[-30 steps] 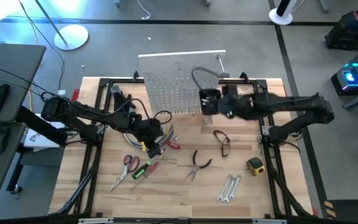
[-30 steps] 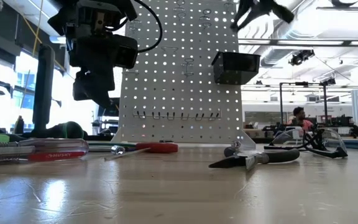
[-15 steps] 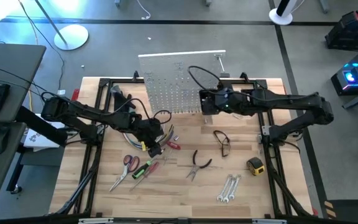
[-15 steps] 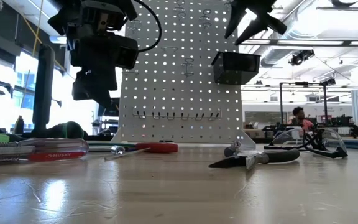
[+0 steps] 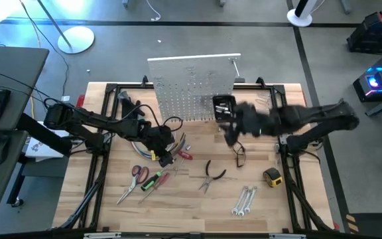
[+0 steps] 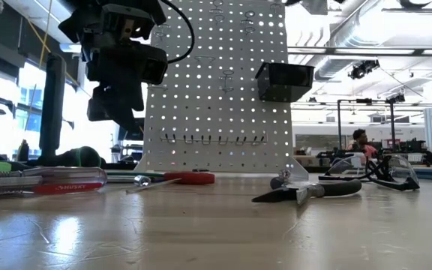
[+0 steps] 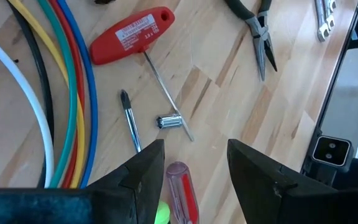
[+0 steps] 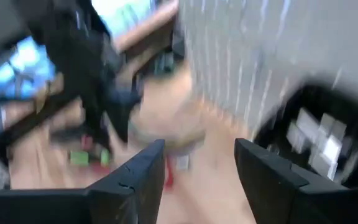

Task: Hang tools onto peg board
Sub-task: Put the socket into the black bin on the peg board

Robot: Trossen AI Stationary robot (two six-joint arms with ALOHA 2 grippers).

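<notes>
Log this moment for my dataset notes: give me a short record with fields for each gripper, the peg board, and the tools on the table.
left gripper: open, empty, hovering over the red T-handle driver beside the coloured cables
right gripper: open, empty, motion-blurred, near the peg board's black bin
peg board: upright at the table's far edge, no large tool hung
tools on table: red-handled scissors, black-handled pliers, yellow tape measure, silver wrenches
other: safety glasses

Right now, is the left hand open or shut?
Open. In the left wrist view the left hand shows a clear gap between its two dark fingers, with a red-and-clear screwdriver handle and wooden table seen between them.
</notes>
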